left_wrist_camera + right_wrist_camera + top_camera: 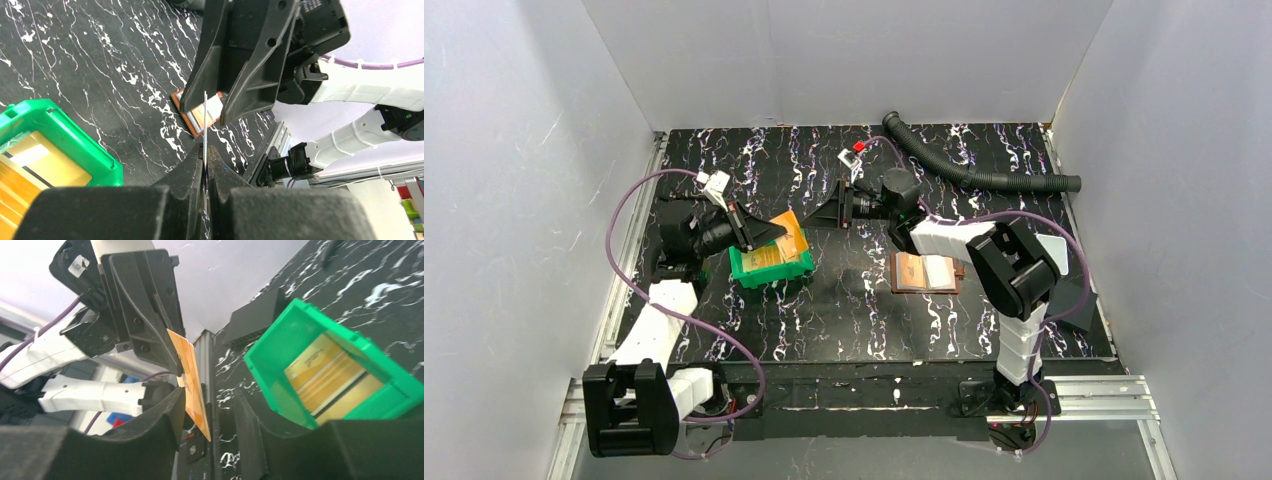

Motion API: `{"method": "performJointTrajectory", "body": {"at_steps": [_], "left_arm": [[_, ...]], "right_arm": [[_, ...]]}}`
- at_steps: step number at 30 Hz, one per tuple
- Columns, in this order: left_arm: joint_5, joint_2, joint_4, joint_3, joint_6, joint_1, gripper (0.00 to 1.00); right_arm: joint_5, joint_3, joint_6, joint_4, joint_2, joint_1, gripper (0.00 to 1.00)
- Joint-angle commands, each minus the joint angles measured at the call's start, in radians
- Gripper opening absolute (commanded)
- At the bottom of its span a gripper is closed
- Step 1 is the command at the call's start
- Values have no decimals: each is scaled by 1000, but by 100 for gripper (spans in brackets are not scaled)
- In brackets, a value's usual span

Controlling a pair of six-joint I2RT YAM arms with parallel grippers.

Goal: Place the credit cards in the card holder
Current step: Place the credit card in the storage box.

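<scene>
Since the wallet [927, 272] lies rightward, left claw [205, 152] clamps an orange card [192, 385] between right claw's [209, 410] parted jaws, probably for handover.

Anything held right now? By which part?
Left tool pinches the orange card by one end; right tool stands open around its far end.

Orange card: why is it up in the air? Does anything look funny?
Only the orange card stands out. It hangs tilted in mid-air, pinched by the left gripper, its far end between the right gripper's open jaws. The other cards lie in the green bin; the card holder lies open, apart.
</scene>
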Motion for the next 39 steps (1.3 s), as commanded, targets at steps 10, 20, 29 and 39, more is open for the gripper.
{"method": "performJointTrajectory", "body": {"at_steps": [10,20,29,39], "left_arm": [[60,-23,63,-6,-5,-25,0],[65,-31,87,-18,-22,-25,0],[70,-35,108,-28,-36,-25,0],[74,-24,128,-21,-57,-25,0]], "right_arm": [[-80,51,373,504,152,8,21],[-19,64,616,780,227,2,27],[57,56,716,877,274,-8,21],[39,79,701,856,270,1,25]]}}
